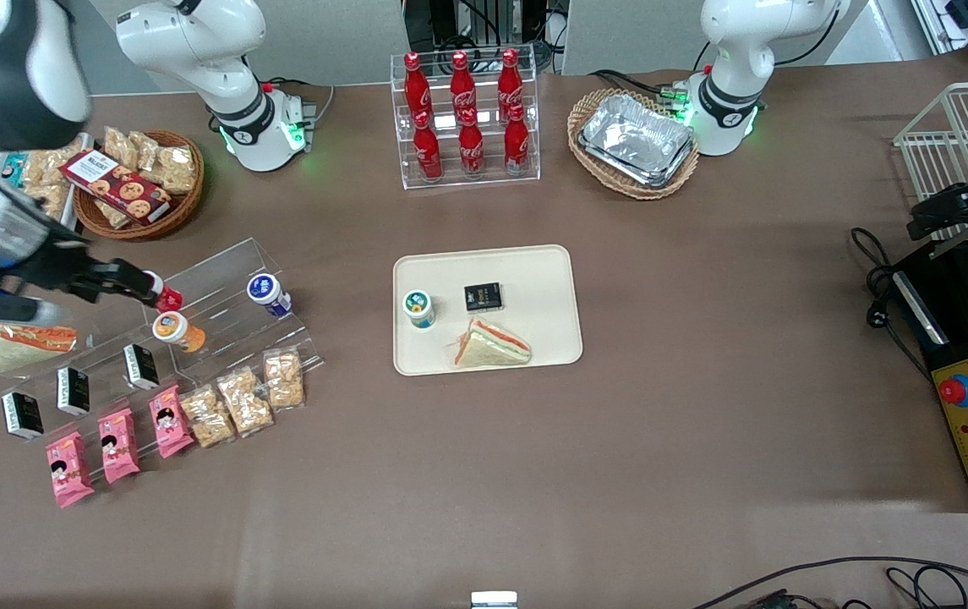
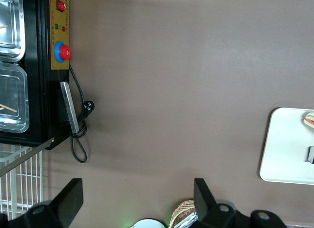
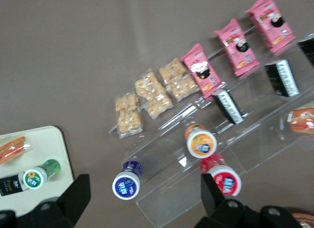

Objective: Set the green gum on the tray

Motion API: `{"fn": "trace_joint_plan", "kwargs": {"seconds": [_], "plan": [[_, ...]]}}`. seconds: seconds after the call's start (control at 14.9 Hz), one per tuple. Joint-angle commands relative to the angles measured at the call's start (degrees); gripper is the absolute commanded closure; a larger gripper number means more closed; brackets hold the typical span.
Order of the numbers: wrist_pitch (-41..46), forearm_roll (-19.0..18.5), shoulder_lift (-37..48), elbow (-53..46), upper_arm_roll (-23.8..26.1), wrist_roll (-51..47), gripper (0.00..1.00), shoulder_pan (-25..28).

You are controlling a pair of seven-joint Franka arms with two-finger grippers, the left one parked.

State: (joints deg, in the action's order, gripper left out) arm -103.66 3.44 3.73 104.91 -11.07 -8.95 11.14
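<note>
Nearest the camera, the sandwich [image 1: 492,346] shares the tray [image 1: 547,279] with the green gum [image 1: 418,308], already placed; the gripper [image 1: 145,290], fingers open and empty, hangs over the display rack [image 1: 221,279].

Six cola bottles [image 1: 464,114] in a rack, sandwich [image 1: 490,345] nearer the camera

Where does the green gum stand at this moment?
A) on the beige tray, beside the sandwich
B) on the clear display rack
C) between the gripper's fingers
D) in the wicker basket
A: the green gum stands upright on the tray, near the sandwich, while the gripper is over the clear rack, high above the bottles.
</note>
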Motion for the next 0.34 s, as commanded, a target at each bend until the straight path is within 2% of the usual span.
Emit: {"fn": "trace_joint_plan", "kwargs": {"seconds": [0.0, 0.27], "plan": [[5.47, 0.25, -1.36, -7.25, -3.16, 0.77, 0.0, -0.06], [10.75, 0.16, -2.85, -13.33, -5.01, 0.69, 0.0, 0.02]]}}
